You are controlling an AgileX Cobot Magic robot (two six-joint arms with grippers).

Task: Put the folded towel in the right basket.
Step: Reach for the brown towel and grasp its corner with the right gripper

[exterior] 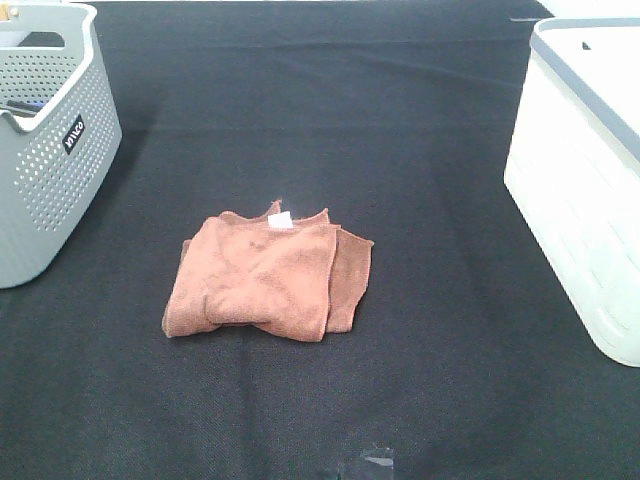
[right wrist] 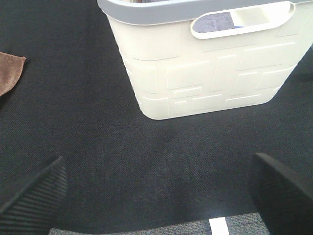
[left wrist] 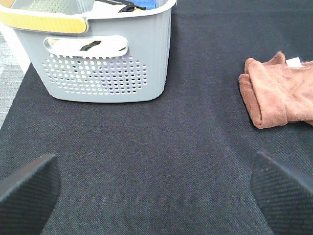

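Note:
A folded rust-brown towel (exterior: 268,275) with a small white tag lies flat on the black table, near the middle. It also shows in the left wrist view (left wrist: 279,93), and one corner (right wrist: 10,71) shows in the right wrist view. The right basket (exterior: 585,170) is white with a grey rim and stands at the right edge; the right wrist view shows it close (right wrist: 205,63). My left gripper (left wrist: 156,191) is open and empty above bare cloth, apart from the towel. My right gripper (right wrist: 156,191) is open and empty in front of the white basket. Neither gripper shows in the exterior view.
A grey perforated basket (exterior: 50,140) with a yellow handle stands at the left edge, holding some items; it also shows in the left wrist view (left wrist: 98,54). A black cloth (exterior: 320,400) covers the table. A strip of tape (exterior: 375,462) lies at the front edge.

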